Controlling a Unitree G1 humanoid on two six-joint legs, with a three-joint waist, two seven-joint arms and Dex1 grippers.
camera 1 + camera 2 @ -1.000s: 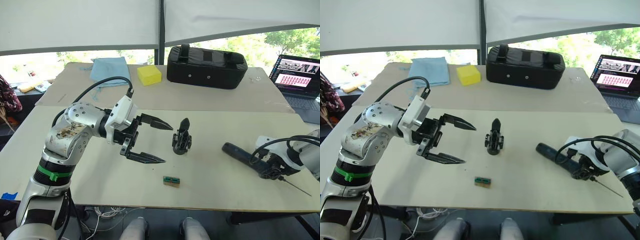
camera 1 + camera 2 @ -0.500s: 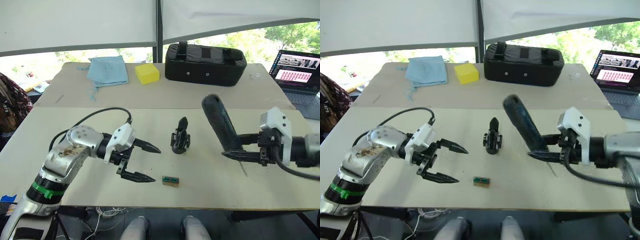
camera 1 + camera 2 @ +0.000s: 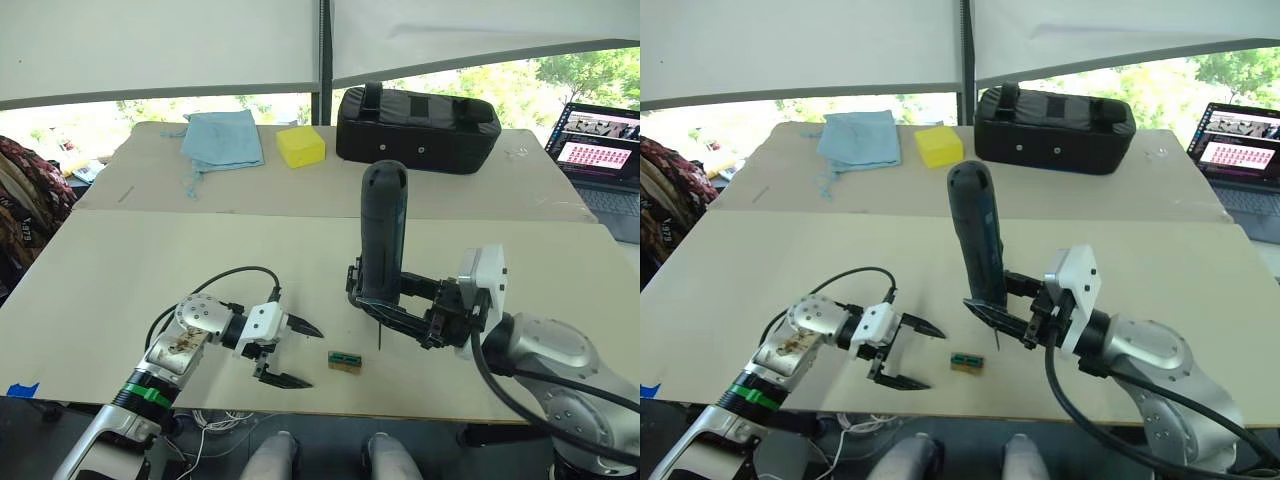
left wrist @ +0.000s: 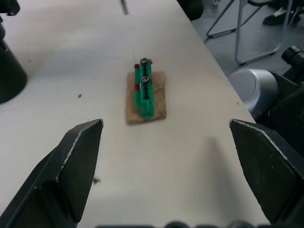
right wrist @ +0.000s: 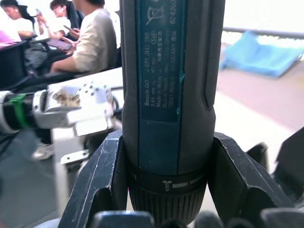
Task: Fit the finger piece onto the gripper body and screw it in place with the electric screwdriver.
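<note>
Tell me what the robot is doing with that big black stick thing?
The right gripper is holding the electric screwdriver upright over the table, bit pointing down. The gripper body sits just to the right of it, plainly visible. The left gripper hangs open low over the table's front, beside a small green block on a brown pad. Further back lie a large black case, a yellow sponge and a blue cloth.

The screwdriver (image 5: 172,95) carries a blue label with small print running along its body: "Bosch GO" can be read, then "GERMANY" and a crossed-out bin sign. The remaining lines and numbers are too small to make out. The laptop (image 3: 598,160) screen's text is unreadable.
</note>
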